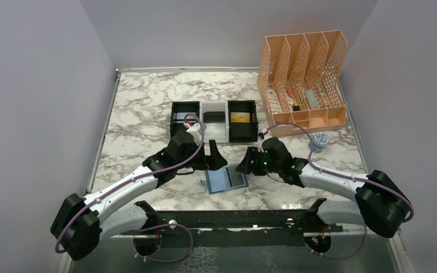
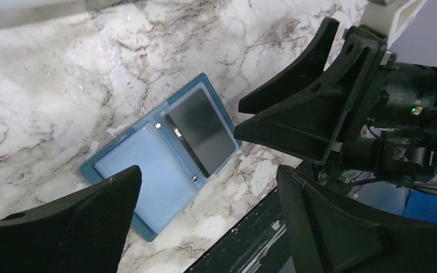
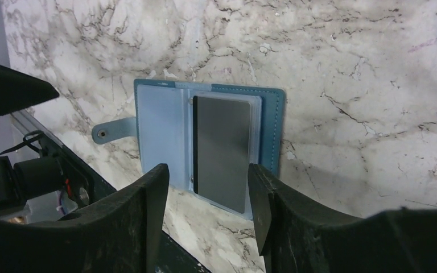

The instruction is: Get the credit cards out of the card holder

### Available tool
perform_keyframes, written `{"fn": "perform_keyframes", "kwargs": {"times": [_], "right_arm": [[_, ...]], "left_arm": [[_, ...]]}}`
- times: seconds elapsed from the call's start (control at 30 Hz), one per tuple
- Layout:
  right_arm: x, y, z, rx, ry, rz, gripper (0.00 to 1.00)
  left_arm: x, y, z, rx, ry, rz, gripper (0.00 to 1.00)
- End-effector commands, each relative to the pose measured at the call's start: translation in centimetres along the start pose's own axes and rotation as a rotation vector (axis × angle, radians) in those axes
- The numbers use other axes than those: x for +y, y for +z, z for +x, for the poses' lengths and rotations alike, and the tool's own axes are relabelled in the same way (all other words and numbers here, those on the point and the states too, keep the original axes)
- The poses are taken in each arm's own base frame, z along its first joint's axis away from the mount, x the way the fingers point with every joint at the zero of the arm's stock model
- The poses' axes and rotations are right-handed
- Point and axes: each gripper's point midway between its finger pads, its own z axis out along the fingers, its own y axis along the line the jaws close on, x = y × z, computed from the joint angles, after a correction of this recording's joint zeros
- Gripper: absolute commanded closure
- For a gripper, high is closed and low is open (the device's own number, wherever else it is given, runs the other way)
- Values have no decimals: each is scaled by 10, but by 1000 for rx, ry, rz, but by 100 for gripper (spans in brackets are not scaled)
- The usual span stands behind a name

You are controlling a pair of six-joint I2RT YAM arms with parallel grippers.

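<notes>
The card holder (image 1: 223, 181) lay open and flat on the marble surface (image 1: 148, 102), close to its near edge and between the two arms, its closing strap folded out to one side. A silvery-grey credit card (image 3: 222, 151) rested over one of the light-blue inner panels; the other panel showed no card. Whether the grey card sat in a slot or merely lay on top could not be told from any view.

The right end effector (image 3: 207, 173) hovered just above the holder with its jaws apart, framing the card's near end and gripping nothing. The left end effector (image 2: 209, 170) hung near the opposite side, its jaws wide apart and empty.

Behind them stood a black-and-white tray (image 1: 214, 133) with a gold card (image 1: 240, 118) in one compartment, and an orange file organiser (image 1: 301, 79) at the far right corner.

The step in hand looked to be lifting the grey card. It would likely go best if the right jaws caught only the thin card by its edges, without pinching the soft panel beneath, while the left arm pressed the empty panel down so the light holder would not rise with the card.
</notes>
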Motion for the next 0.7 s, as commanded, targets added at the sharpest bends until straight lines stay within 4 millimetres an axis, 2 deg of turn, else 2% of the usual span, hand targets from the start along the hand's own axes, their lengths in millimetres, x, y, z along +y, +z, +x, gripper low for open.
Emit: {"fn": "perform_keyframes", "kwargs": {"times": [0.0, 0.4, 0.67], "right_arm": [[9, 2, -1, 29, 14, -12, 47], [8, 16, 11, 113, 5, -18, 52], [5, 19, 14, 129, 4, -5, 55]], "left_arm": [[8, 12, 7, -27, -30, -37, 9], [23, 20, 20, -4, -34, -78, 9], [20, 22, 20, 14, -36, -67, 9]]}}
